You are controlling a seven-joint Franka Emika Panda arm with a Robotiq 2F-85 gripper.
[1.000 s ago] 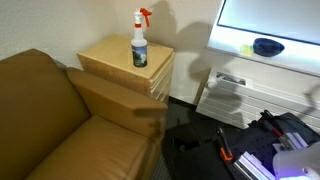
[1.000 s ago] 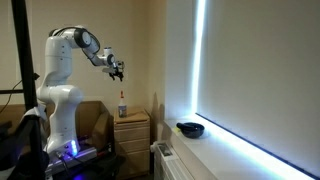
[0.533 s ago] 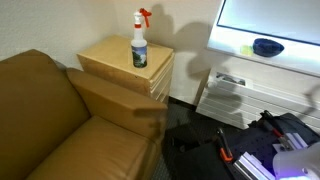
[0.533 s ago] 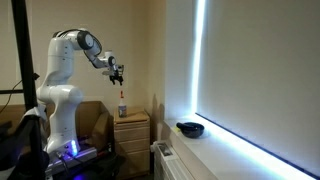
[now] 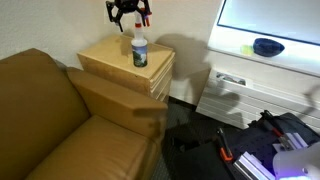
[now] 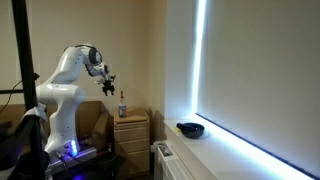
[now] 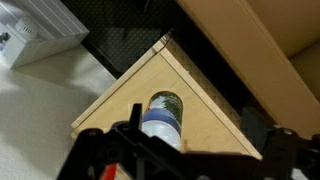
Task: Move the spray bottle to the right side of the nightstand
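The spray bottle (image 5: 139,52) stands upright near the front edge of the light tan nightstand (image 5: 115,62), its red trigger head partly covered by my gripper (image 5: 129,14). The gripper is open and empty, hovering beside the bottle's top. In an exterior view the gripper (image 6: 107,86) hangs slightly above and beside the bottle (image 6: 122,104) on the nightstand (image 6: 131,130). The wrist view looks down on the bottle (image 7: 165,115) and the nightstand top (image 7: 200,110). The dark fingers (image 7: 190,152) are spread wide at the bottom edge, with the bottle nearer one finger.
A brown leather sofa (image 5: 50,120) abuts the nightstand. A white low unit (image 5: 240,95) stands on the other side, under a sill with a dark bowl (image 5: 267,46). Tools and cables (image 5: 250,150) lie on my dark stand. The wall is close behind the nightstand.
The arm has swung down towards the nightstand; the gripper, out of one exterior view before, now hangs beside the bottle's head. The bottle has not moved.
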